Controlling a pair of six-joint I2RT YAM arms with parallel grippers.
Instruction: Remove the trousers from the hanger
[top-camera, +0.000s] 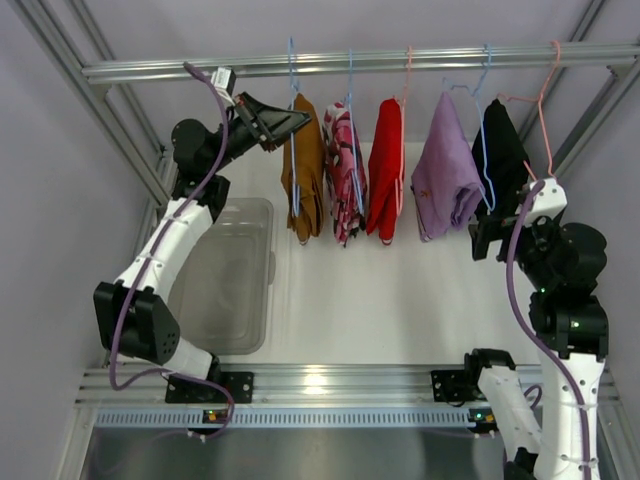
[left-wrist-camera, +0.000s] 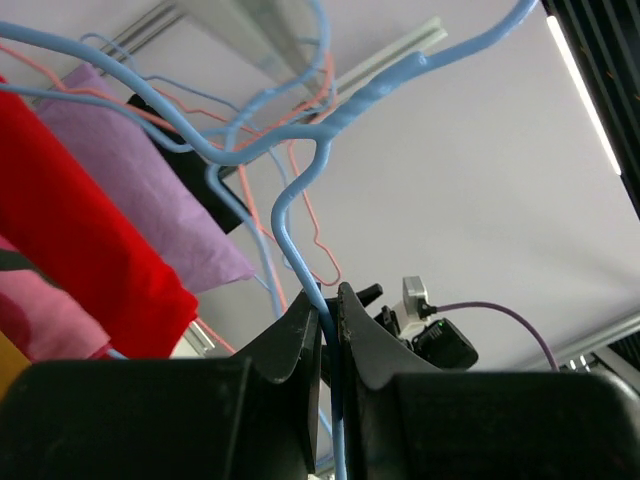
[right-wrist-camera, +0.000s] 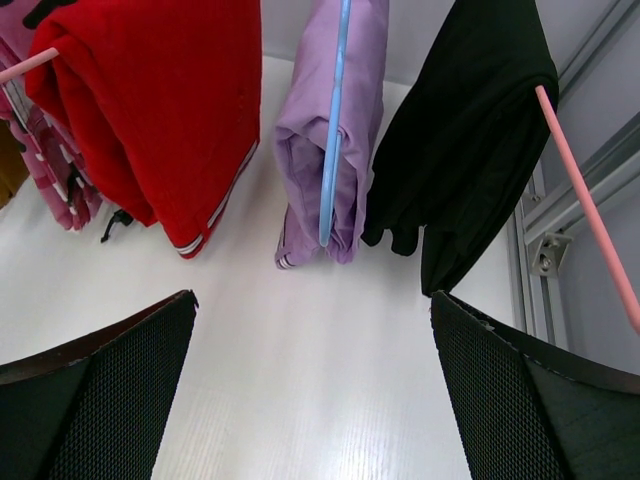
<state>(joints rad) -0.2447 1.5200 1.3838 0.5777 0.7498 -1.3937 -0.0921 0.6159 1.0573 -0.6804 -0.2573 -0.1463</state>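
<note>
The mustard trousers (top-camera: 303, 165) hang folded over the light-blue wire hanger (top-camera: 293, 70), leftmost on the rail. My left gripper (top-camera: 302, 119) reaches in from the left at the top of the trousers. In the left wrist view this gripper (left-wrist-camera: 330, 308) is shut on the hanger's blue wire (left-wrist-camera: 290, 235), which runs up between the two black fingers. My right gripper (top-camera: 488, 236) hovers low at the right beside the black garment. Its mesh-padded jaws (right-wrist-camera: 312, 300) stand wide open with only white table between them.
On the rail (top-camera: 360, 62) also hang a pink patterned garment (top-camera: 345, 170), a red one (top-camera: 386, 170), a purple one (top-camera: 446, 180) and a black one (top-camera: 505, 160). A clear plastic bin (top-camera: 225, 275) sits on the table at the left, under the left arm.
</note>
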